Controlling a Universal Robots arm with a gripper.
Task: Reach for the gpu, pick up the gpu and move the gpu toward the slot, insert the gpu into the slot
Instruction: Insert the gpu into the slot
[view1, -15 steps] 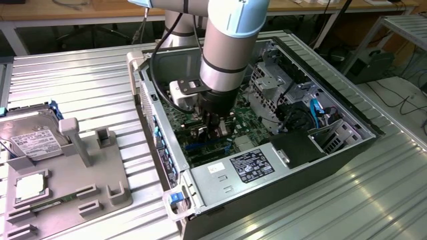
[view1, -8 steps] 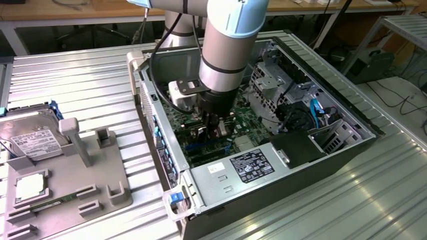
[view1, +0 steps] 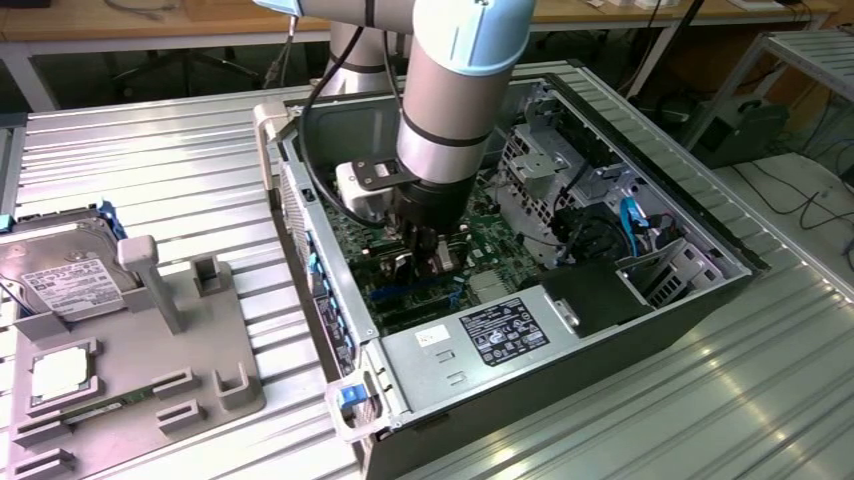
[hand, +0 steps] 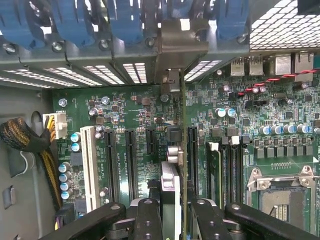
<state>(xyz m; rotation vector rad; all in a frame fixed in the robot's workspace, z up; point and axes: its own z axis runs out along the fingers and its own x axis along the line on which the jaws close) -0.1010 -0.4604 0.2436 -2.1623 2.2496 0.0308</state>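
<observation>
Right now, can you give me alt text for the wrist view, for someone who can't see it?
The claw grips the gpu edge-on above a green motherboard, the card's metal bracket against the case's rear wall. Black expansion slots and a white one lie beside the card, and the CPU socket sits off to one side.

Bright, even light from above in the exterior view; soft glare along the ribbed metal table (view1: 160, 190) and pale sheen on the arm (view1: 447, 90). Slightly soft throughout. Dimmer inside the case (hand: 20, 165) in the wrist view, sharp mid-board, blurred at near fingers (hand: 147, 220).
</observation>
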